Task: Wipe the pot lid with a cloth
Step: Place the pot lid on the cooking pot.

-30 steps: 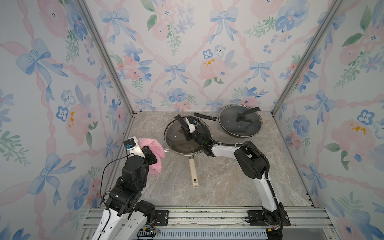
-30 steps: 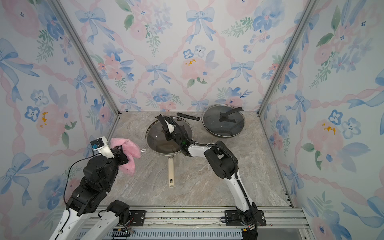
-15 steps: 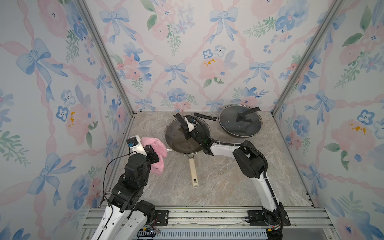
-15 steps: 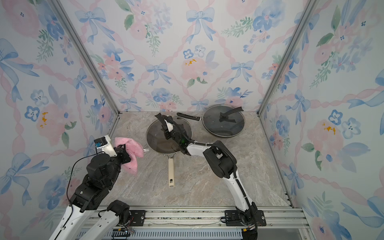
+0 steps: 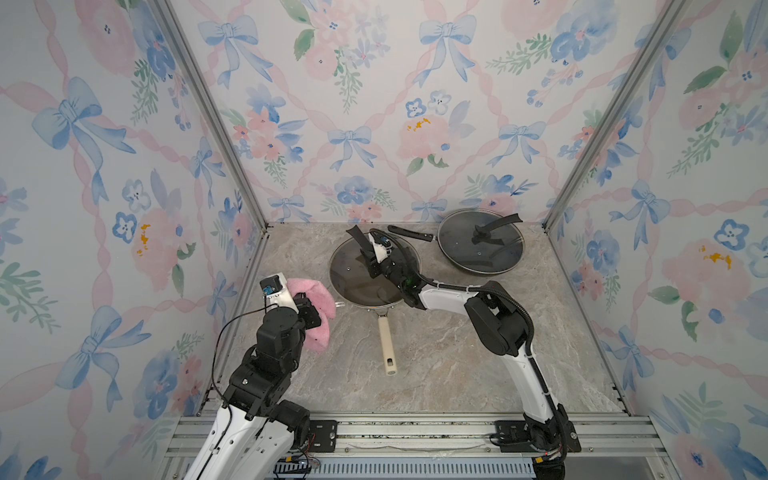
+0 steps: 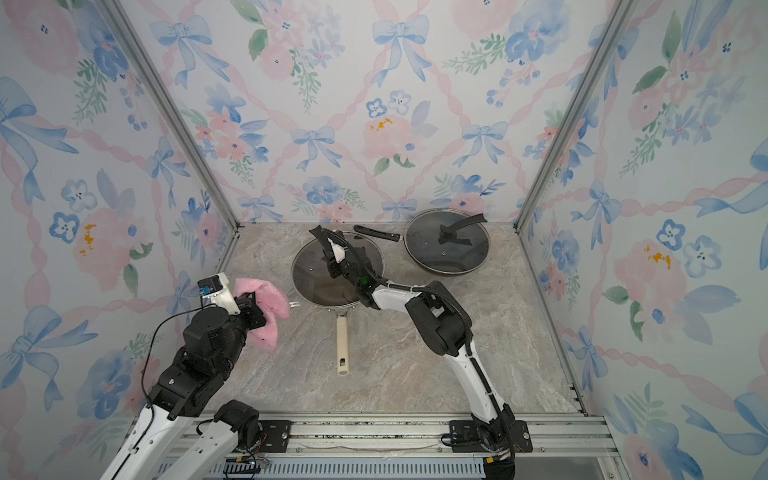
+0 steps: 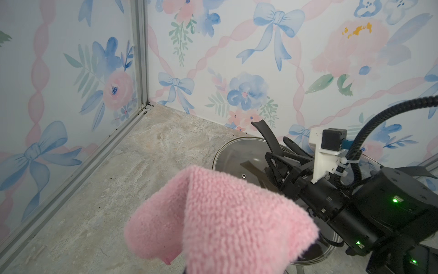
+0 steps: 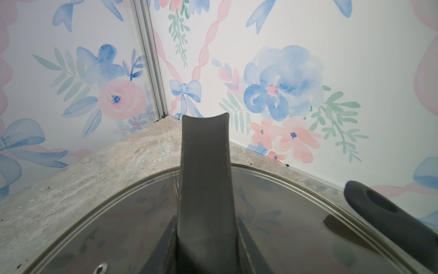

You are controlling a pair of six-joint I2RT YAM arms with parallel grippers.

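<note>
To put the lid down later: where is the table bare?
Bare: the front strip on both sides of the cream handle, and the back left corner beside the lid. Crowded: the back, between the lid and the black pan.

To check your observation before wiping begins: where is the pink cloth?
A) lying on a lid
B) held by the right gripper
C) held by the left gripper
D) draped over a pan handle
C: the cloth is pinched in the left gripper, whose jaws are shut on it.
</note>
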